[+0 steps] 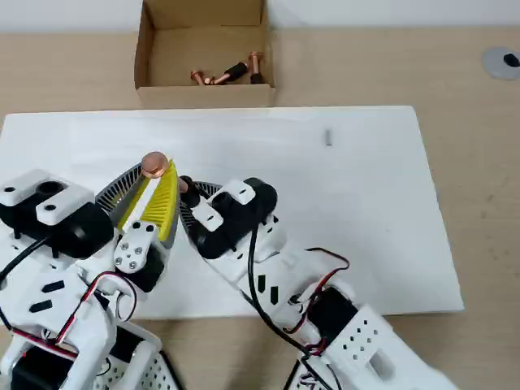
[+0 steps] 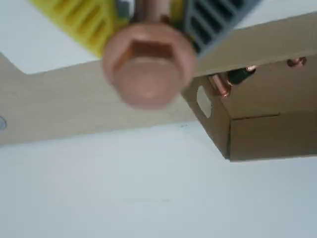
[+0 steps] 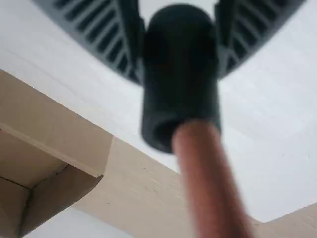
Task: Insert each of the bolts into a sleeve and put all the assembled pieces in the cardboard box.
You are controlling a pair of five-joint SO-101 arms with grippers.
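My left gripper (image 1: 154, 173), with one yellow and one grey finger, is shut on a copper bolt (image 1: 154, 165) just below its hex head (image 2: 148, 64). Close to its right, my right gripper (image 1: 188, 193) is shut on a black sleeve (image 3: 181, 74). The bolt's copper shank (image 3: 208, 178) meets the sleeve's open end; how deep it sits is hidden. Both are held above the white board (image 1: 325, 211). The cardboard box (image 1: 145, 57) stands beyond the board's far edge and holds several copper-and-black assembled pieces (image 1: 231, 73), which are also seen from the left wrist (image 2: 230, 79).
A small grey item (image 1: 328, 137) lies on the board toward the far right. A grey disc (image 1: 501, 62) sits on the wooden table at the far right corner. Both arm bases crowd the near edge.
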